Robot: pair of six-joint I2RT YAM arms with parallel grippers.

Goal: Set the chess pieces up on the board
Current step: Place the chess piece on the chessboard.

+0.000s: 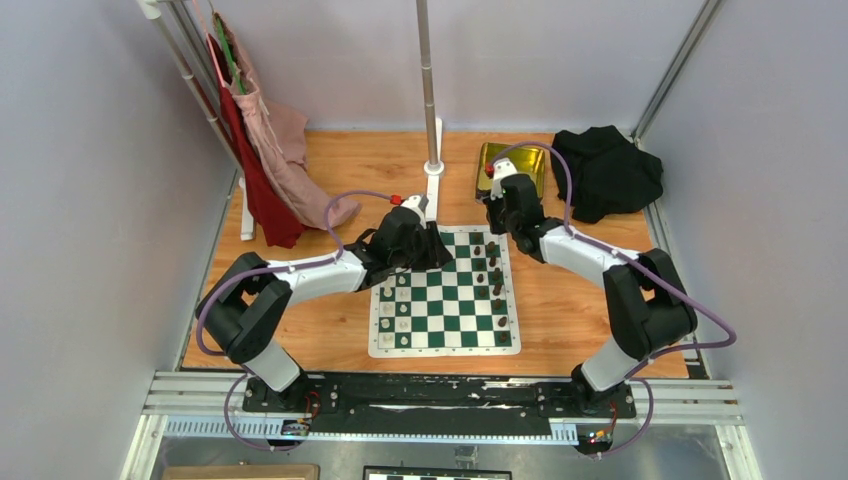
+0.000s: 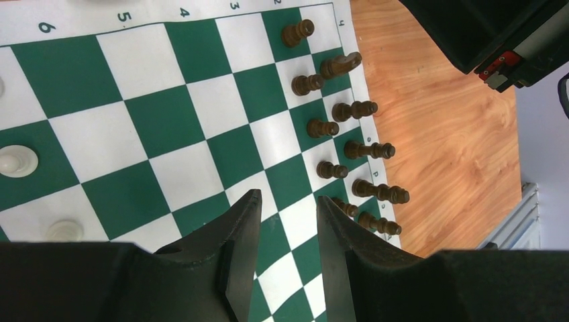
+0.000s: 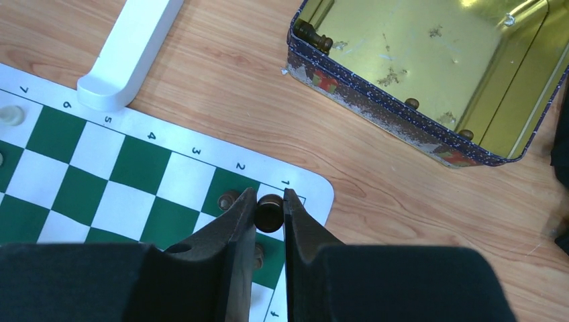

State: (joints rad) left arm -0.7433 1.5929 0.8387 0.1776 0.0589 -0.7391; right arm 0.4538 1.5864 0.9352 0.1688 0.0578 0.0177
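Altogether, ten dark chess pieces (image 2: 323,127) could be counted in the left wrist view, set in two uneven rows along one edge of the board (image 2: 168,121); the nearest two were partly hidden behind a finger. Three cream pieces (image 2: 15,161) showed on the opposite side: one whole, one half covered by the gripper body, one cut off at the frame's edge. The left gripper (image 2: 287,201) hung over the board with its two fingers parted and nothing between them.

The right gripper (image 3: 269,198) was closed around one dark chess piece (image 3: 270,213) over the corner square by the numeral 1; whether its base touched the board could not be told. Two more dark pieces stood close by, one on the neighbouring square just beside a finger, one mostly hidden beneath the fingers.

One gold tin (image 3: 376,100) lay open on the wood beyond that corner; three dark pieces were inside, one lying in a corner, two showing only as small brown knobs against the near wall.

From above, both wrists covered the board's far corners, and the pieces were too small to count; one black cloth (image 1: 605,170) lay just beside the tin.
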